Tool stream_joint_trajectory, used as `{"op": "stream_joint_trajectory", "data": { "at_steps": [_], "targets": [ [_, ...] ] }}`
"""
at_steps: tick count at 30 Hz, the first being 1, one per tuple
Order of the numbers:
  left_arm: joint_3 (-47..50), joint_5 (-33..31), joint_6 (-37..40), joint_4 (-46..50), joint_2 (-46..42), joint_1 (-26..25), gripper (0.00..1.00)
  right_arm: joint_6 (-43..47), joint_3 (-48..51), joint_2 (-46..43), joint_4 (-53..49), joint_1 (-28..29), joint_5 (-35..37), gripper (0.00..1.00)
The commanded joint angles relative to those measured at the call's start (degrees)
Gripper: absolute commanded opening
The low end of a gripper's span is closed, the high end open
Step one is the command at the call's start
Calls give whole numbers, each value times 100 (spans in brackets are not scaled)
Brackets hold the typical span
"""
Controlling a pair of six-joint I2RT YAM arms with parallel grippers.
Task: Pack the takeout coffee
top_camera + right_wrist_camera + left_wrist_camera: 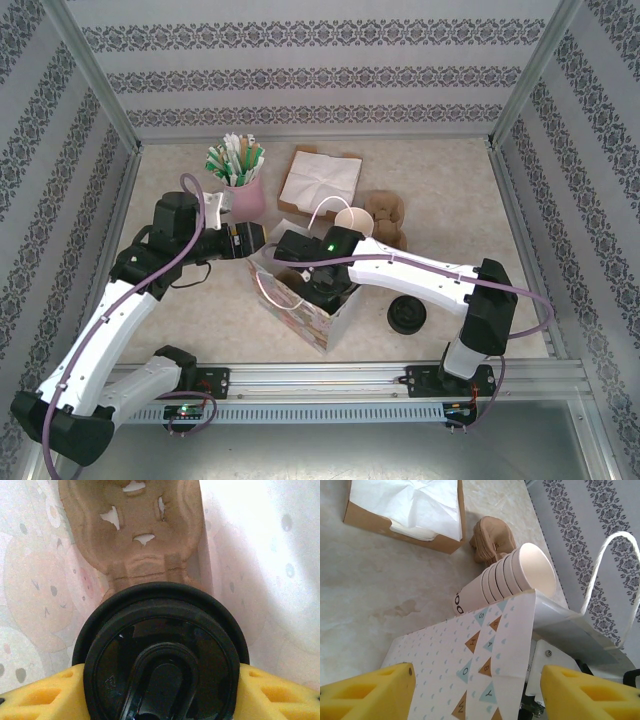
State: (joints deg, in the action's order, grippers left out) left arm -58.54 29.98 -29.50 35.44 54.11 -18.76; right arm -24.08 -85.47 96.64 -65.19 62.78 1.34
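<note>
Right wrist view: I am holding one takeout coffee [162,665] inside the single paper bag [260,555], right gripper [160,692] jaws clenching its lid, one cardboard carrier [135,535] lying deeper inside. Left gripper [477,690] jaws are standing released astride the bag's wall; five stacked cups [510,577] are lying just beyond.

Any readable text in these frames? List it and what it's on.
"BABY": pennant letters on the paper bag; first letter faint.
"SHOW": second pennant row, same bag; cut off by the frame edge.
"OO": partial print on the cup stack; rest hidden.
Moulded triangle mark on the lid of the coffee cup: too small to read.
</note>
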Motion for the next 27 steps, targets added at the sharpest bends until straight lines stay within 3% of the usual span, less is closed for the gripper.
{"op": "stream_joint_trajectory", "data": {
  "at_steps": [1, 27],
  "targets": [
    [-221, 17, 179, 81, 8, -78, 68, -30, 219, 221, -207, 84, 91, 54],
    [-294, -328, 198, 204, 214, -275, 66, 10, 1162, 476, -90, 204, 126, 54]
  ]
}}
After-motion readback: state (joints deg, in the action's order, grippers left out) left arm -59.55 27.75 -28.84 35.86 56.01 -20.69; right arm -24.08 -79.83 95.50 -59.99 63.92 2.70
